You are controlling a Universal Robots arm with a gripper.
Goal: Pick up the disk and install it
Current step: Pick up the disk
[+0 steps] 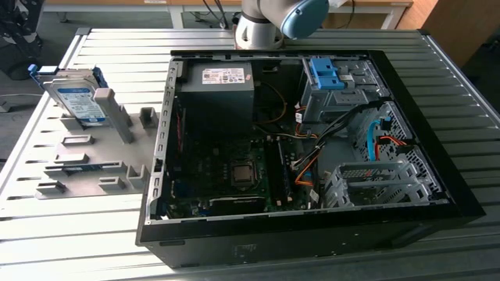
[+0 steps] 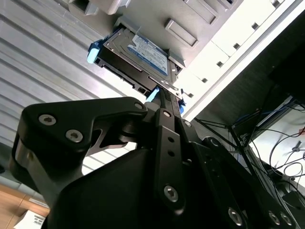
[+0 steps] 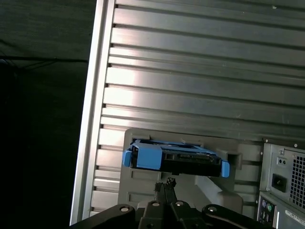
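Claw point(image 3: 165, 184) pinched narrow, holding nothing, aimed at the disk point(image 3: 176, 160). Disk sits on edge in the grey rack point(image 1: 93, 170) on the table, leaning a bit, on the exterior view's left of the open case point(image 1: 312, 246). For the pick I'd spread first and square up to the disk's free edge. Then bite across the faces, clear of the blue rails, and lift along the slot so it won't bind. Case holds board, cables and a blue bracket point(image 1: 324, 73) in its cage.
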